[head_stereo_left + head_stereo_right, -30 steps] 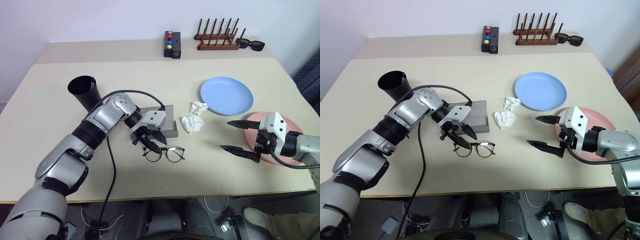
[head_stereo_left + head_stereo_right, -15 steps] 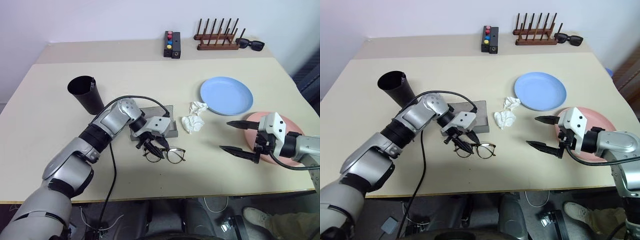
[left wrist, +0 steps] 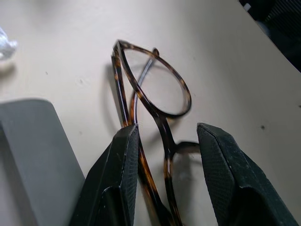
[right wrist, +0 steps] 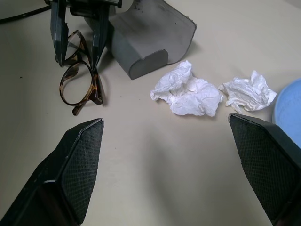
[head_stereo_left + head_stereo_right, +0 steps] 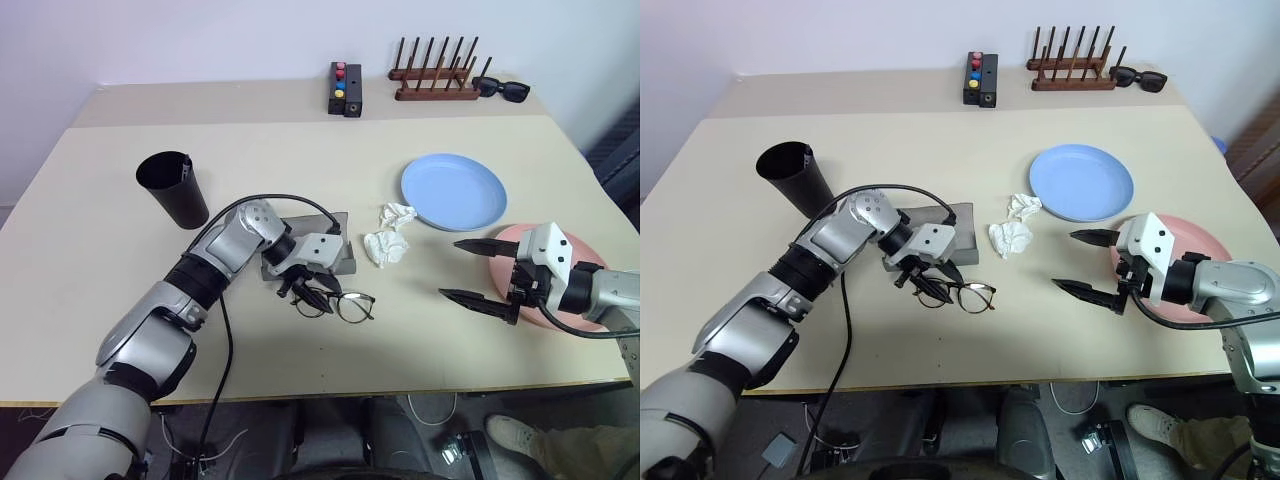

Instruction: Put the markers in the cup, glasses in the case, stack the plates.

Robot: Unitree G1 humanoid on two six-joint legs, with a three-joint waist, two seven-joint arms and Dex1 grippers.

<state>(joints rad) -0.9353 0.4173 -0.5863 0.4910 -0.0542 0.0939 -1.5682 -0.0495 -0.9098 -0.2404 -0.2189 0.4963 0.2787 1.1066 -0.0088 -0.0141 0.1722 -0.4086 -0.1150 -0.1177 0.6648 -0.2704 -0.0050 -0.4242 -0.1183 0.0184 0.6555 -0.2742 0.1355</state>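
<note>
Beige table (image 5: 300,150) set against a plain pale wall (image 5: 200,40). Dark floor (image 5: 330,440) shows below the table's near edge.

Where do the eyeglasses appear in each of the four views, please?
Left eye view: glasses in front of the grey case.
Right eye view: glasses, same spot.
Left wrist view: glasses between black fingers.
Right wrist view: glasses beside the case, the shared landmark.
</note>
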